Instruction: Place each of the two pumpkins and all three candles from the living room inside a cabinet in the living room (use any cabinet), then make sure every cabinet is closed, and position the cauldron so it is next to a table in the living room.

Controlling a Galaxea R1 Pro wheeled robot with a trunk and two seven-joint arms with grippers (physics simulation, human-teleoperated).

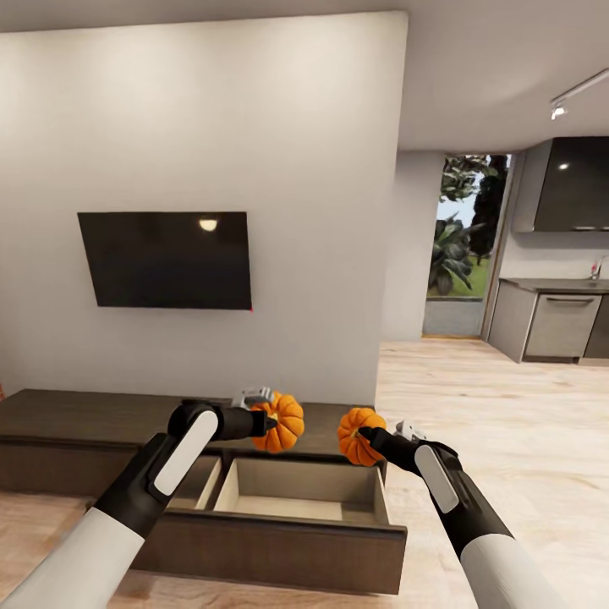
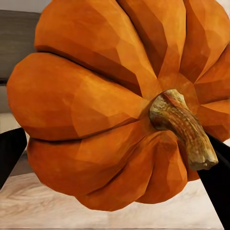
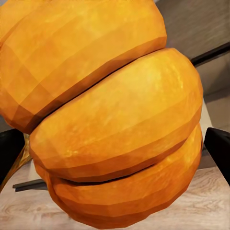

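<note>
Two grippers, left gripper, right gripper, each clamping pumpkin, open cabinet drawer

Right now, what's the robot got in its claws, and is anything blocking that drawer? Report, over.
Left end effector shut on one pumpkin. Right end effector shut on other pumpkin. Cabinet drawer open below, nothing blocking.

**No legible text**

No words, labels, brands, numbers or signs could be read anywhere in the head view or in either wrist view. The wall-mounted television showed a dark, blank screen, and the pumpkin skins carried no markings.
</note>
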